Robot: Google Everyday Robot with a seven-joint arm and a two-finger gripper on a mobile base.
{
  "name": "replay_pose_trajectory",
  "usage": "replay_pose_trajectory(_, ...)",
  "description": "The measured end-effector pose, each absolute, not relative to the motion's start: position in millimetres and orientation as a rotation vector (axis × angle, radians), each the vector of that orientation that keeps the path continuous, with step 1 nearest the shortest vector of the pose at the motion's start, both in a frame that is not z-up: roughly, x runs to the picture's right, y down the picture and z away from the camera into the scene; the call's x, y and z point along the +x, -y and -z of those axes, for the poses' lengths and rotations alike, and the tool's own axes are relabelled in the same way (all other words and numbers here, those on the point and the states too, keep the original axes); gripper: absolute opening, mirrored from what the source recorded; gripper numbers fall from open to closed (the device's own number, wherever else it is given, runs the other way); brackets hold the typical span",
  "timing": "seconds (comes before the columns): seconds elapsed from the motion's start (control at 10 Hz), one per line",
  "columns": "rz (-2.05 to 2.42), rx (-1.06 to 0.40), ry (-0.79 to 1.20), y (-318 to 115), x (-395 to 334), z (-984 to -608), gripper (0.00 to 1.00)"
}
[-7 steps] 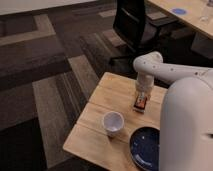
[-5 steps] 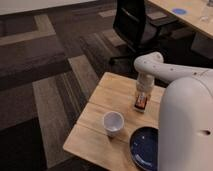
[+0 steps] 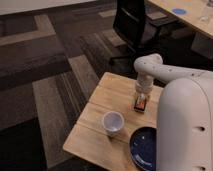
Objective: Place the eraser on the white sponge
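Observation:
The eraser (image 3: 140, 103) is a small dark block with orange-red and white patches. It sits below the tip of my gripper (image 3: 141, 98), on the wooden table (image 3: 100, 107) near its right middle. My white arm comes in from the right and bends down toward it. No white sponge shows in this view; my arm's body hides the table's right part.
A white cup (image 3: 113, 123) stands on the table in front and to the left of the eraser. A dark blue plate (image 3: 142, 148) lies at the near right. A black office chair (image 3: 134, 25) stands behind the table. Patterned carpet lies to the left.
The gripper and eraser stay at about the same places; no clear movement shows.

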State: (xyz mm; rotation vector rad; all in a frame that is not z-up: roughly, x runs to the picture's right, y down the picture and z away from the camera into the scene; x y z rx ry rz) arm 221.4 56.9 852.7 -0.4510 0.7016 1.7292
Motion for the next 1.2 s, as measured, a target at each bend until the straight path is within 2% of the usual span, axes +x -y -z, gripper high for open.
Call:
replay_pose_trajectory(0.1, -1.729, -0.452, -0.702, -57.3, 221.2, -853.0, 0.06)
replay_pose_trajectory(0.2, -1.729, -0.452, -0.702, -57.4, 221.4, -853.0, 0.16)
replay_pose_trajectory(0.3, -1.729, -0.452, -0.703, -57.6, 221.2, -853.1, 0.38)
replay_pose_trajectory(0.4, -1.728, -0.452, -0.703, -57.6, 221.2, -853.1, 0.48)
replay_pose_trajectory(0.5, -1.728, -0.452, -0.703, -57.8, 221.4, -853.0, 0.66)
replay_pose_trajectory(0.7, -1.727, -0.453, -0.704, -58.1, 221.0, -853.3, 0.80)
replay_pose_trajectory(1.2, -1.725, -0.456, -0.705, -59.3, 219.3, -854.5, 0.80)
